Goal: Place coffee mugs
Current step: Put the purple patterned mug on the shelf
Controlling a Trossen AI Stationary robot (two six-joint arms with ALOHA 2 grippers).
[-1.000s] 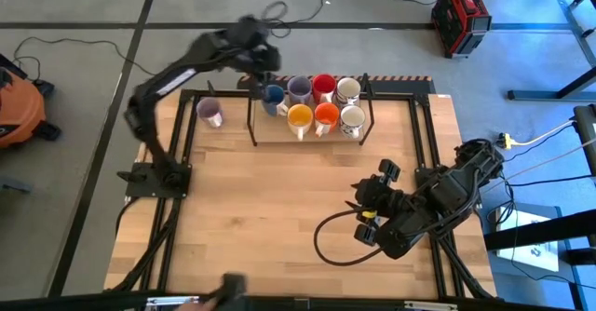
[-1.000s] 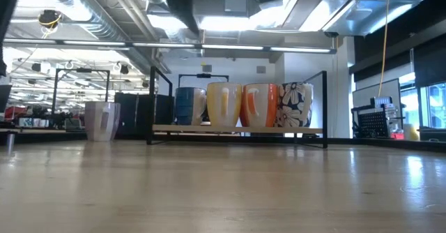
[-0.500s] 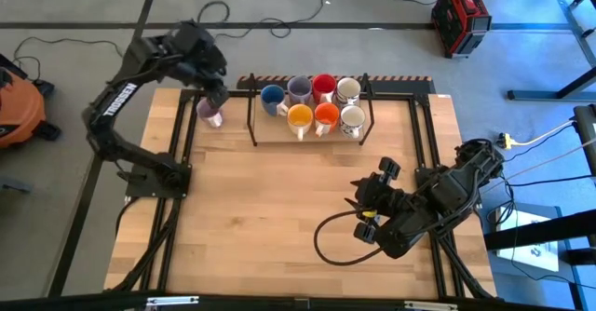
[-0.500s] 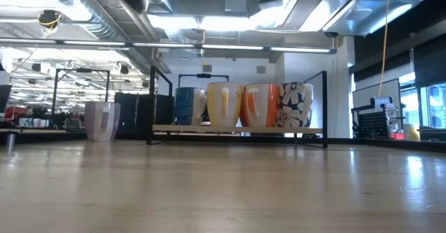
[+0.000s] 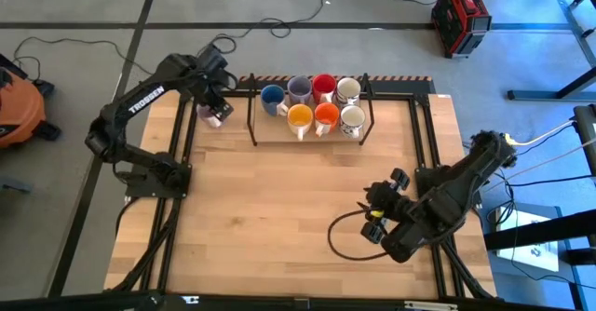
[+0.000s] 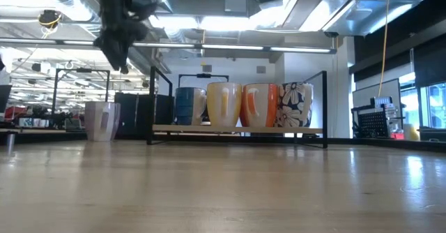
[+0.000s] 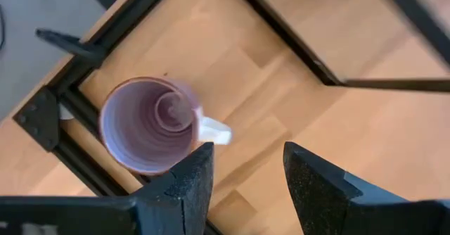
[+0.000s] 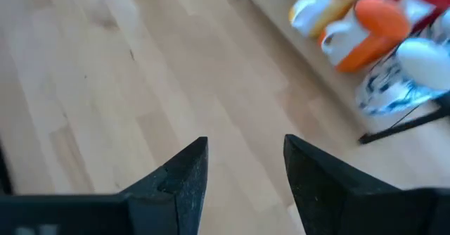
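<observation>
A lilac mug [image 5: 209, 117] stands upright on its base near the table's far left corner, outside the rack; in the left wrist view I look down into it [image 7: 147, 125], its white handle [image 7: 214, 131] pointing toward the rack. My left gripper [image 5: 216, 100] hovers open above it [image 6: 117, 34], fingers clear of the rim [image 7: 247, 166]. Seven mugs stand in the rack [image 5: 312, 134]: blue [image 5: 271, 96], lilac [image 5: 299, 89], red [image 5: 323, 86], white [image 5: 347, 89], yellow-orange [image 5: 299, 116], orange [image 5: 326, 115] and a flowered white one [image 5: 352, 118]. My right gripper [image 5: 377, 205] waits open over the table's right side [image 8: 246, 166].
The rack's black frame posts [image 5: 250, 115] stand just right of the lone lilac mug. Black rails [image 5: 183, 134] run along the table's left and right sides. Bare wood [image 5: 279, 209] fills the middle and near half. A black cable [image 5: 345, 241] loops by the right arm.
My left gripper swung from beside the blue mug at the rack's far-left end toward the table's left edge, then came down and nearer, ending above the lone lilac mug. The right arm shifted slightly toward the right edge. No mug moved.
</observation>
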